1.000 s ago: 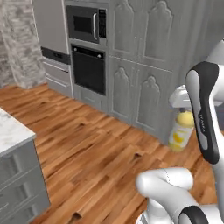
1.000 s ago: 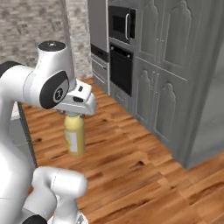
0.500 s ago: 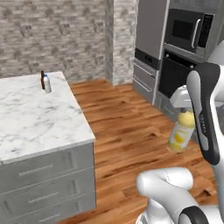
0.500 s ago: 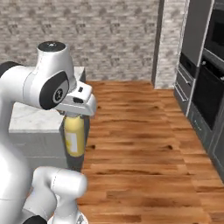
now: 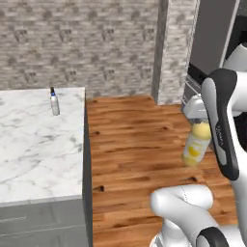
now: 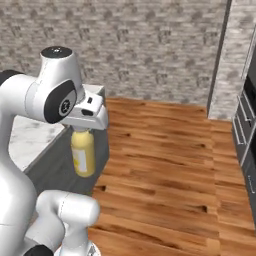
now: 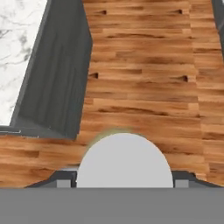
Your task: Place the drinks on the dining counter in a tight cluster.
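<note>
Over wood floor (image 5: 135, 140), hand (image 6: 83, 131) gripping juice btl (image 6: 83, 153) — upright

The marble counter (image 5: 34, 149) lies at nine o'clock in the left base view, its top mostly bare. One small water bottle (image 5: 54, 102) stands upright near its far right corner, at about ten o'clock. The counter's dark grey end wall (image 7: 57, 83) drops to the wood floor (image 5: 140, 140), which lies open from twelve to three o'clock. A brick wall (image 6: 150, 45) and a stone pillar (image 5: 171, 48) close the far side.
</note>
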